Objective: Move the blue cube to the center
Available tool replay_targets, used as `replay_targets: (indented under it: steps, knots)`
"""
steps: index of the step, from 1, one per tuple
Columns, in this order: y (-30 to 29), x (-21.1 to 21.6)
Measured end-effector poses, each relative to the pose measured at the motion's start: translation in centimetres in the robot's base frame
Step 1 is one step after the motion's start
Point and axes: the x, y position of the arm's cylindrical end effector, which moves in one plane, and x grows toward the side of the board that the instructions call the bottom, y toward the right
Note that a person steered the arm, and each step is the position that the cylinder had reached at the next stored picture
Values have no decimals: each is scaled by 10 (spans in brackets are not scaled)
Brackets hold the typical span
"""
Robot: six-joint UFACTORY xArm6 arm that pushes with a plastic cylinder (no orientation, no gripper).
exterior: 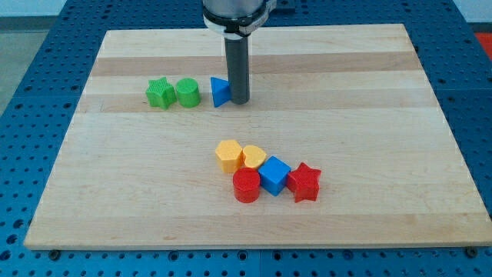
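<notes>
The blue cube (274, 175) lies below the middle of the wooden board (369, 115), wedged in a cluster between a red cylinder (247, 185) on its left and a red star (304, 182) on its right. A yellow heart (254, 158) touches it at its upper left, with a yellow pentagon-like block (228, 155) beside that. My tip (237, 101) stands far above the cluster, near the view's top, right against the right side of a blue triangle (220, 91).
A green star (160, 93) and a green cylinder (187, 92) sit side by side left of the blue triangle. The board is surrounded by a blue perforated table (31, 92).
</notes>
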Motion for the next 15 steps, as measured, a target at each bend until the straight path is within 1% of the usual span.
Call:
replay_targets:
  steps: [1,2,3,4,5,6,8,11,12,14,15]
  knots:
    - [11,0]
    - [56,-6]
    - [144,-15]
    - [210,40]
    - [230,144]
    - [211,236]
    - [120,237]
    - [48,235]
    - [36,214]
    - [36,162]
    - [36,143]
